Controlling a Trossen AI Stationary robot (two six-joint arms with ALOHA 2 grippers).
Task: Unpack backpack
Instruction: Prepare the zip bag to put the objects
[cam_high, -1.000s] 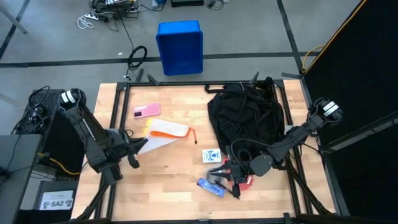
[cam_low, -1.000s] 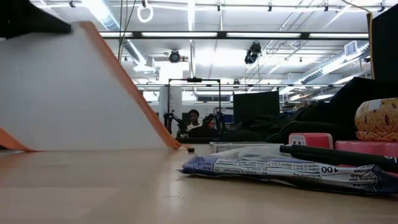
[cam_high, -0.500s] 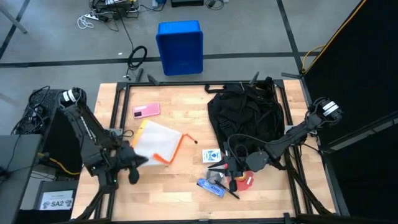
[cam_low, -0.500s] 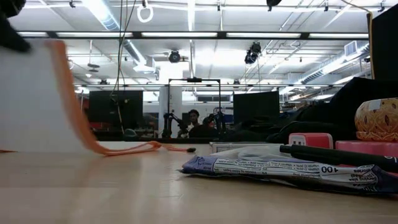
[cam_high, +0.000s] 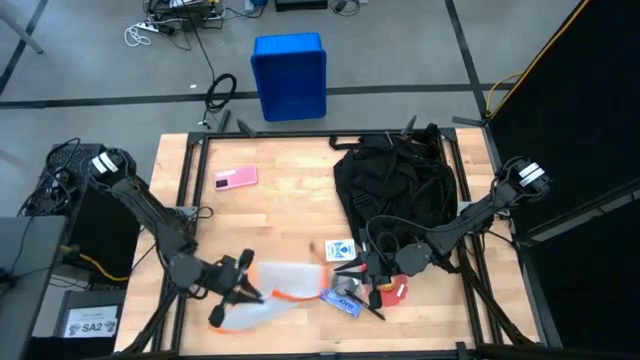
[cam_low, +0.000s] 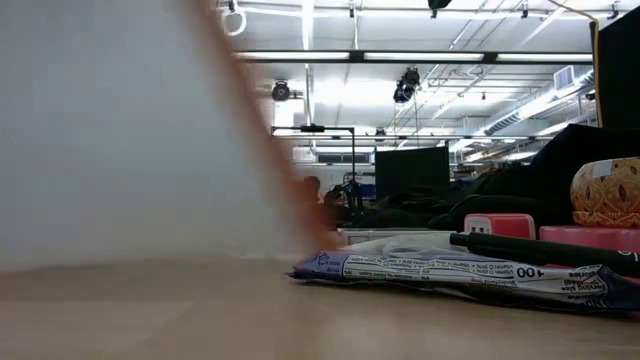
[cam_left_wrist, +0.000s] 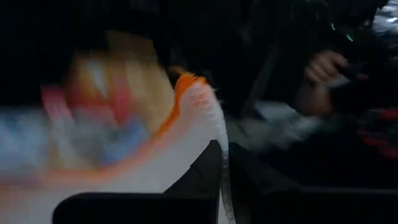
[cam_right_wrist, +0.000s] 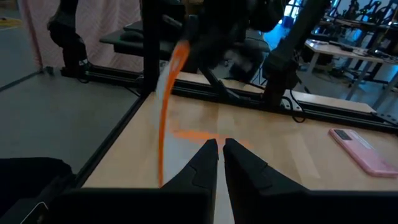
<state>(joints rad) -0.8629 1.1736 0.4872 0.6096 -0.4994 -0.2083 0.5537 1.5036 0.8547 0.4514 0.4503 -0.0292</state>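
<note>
- Black soft fabric forms the backpack (cam_high: 398, 190), which lies slumped on the right half of the wooden table (cam_high: 280, 210), well apart from the left gripper (cam_high: 238, 290) and just beyond the right gripper (cam_high: 362, 270).
- Left gripper: positioned near the front edge of the table, left of centre; its fingers are closed on a white pouch with orange trim (cam_high: 275, 295). The pouch is thin and flexible, and appears blurred in the high view and the left wrist view (cam_left_wrist: 186, 137).
- Pink phone (cam_high: 235, 178): flat, rectangular, lying on the rear left part of the table, apart from everything else.
- Blue plastic crate (cam_high: 289, 75): rigid, box-shaped, standing on the floor behind the table.
- Small blue-and-white box (cam_high: 340, 249): lying at mid-table, between the pouch and the backpack.
- Blue crinkled foil packet (cam_high: 340, 300): lying near the front edge, just beside the pouch's orange-trimmed end; printed lettering shows in the low view (cam_low: 440, 270).
- Right gripper: positioned at the backpack's front edge, fingers shut together with nothing visible between them.
- Red-and-white item (cam_high: 395, 290): lying just beside the right gripper; its shape cannot be determined.
</note>
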